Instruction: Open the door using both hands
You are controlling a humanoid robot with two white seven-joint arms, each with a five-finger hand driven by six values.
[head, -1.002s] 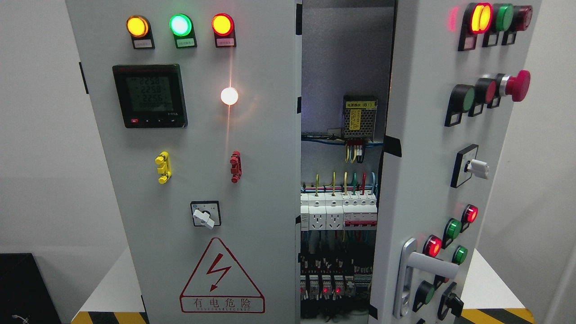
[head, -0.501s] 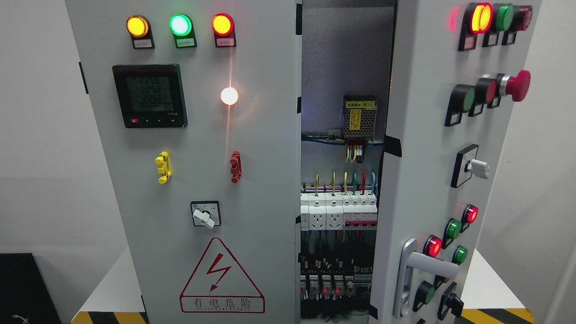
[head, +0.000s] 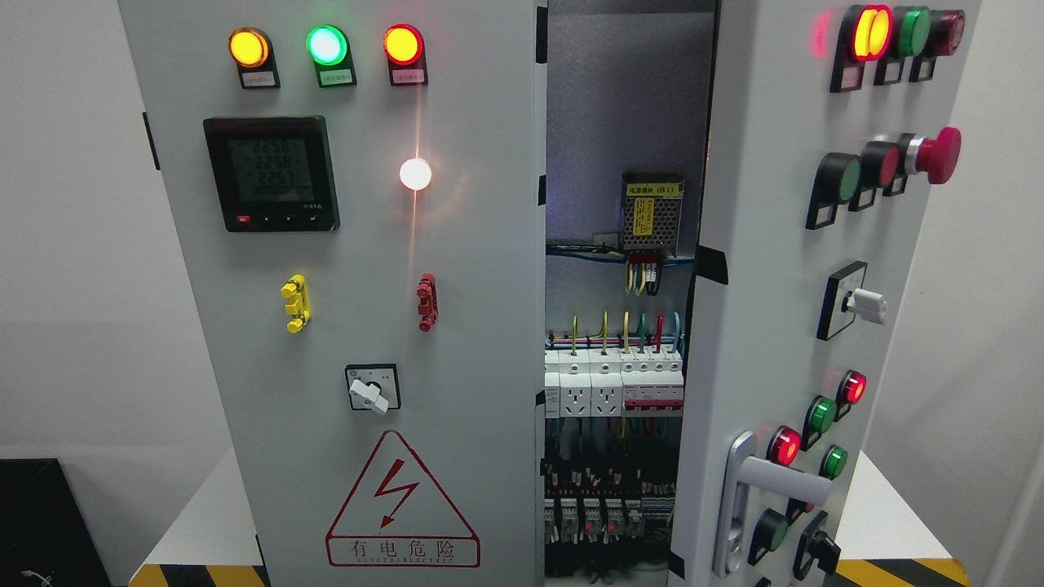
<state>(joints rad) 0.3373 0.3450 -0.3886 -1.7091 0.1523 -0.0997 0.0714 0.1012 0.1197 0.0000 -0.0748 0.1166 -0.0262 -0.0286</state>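
Note:
A grey electrical cabinet fills the head view. Its right door (head: 775, 310) is swung outward toward me and stands partly open, with a silver lever handle (head: 763, 481) near its lower left edge. The left door (head: 359, 326) lies flat and shut, carrying a digital meter (head: 272, 173) and a high-voltage warning triangle (head: 401, 504). Through the gap I see the cabinet's inside (head: 620, 367) with breakers, sockets and coloured wires. Neither of my hands nor any arm shows in the frame.
The cabinet stands on a white table (head: 200, 514) with yellow-black hazard tape (head: 196, 575) along its front edge. A black box (head: 41, 522) sits at the lower left. Lit lamps, push buttons and a red mushroom stop button (head: 938, 155) stick out from the open door.

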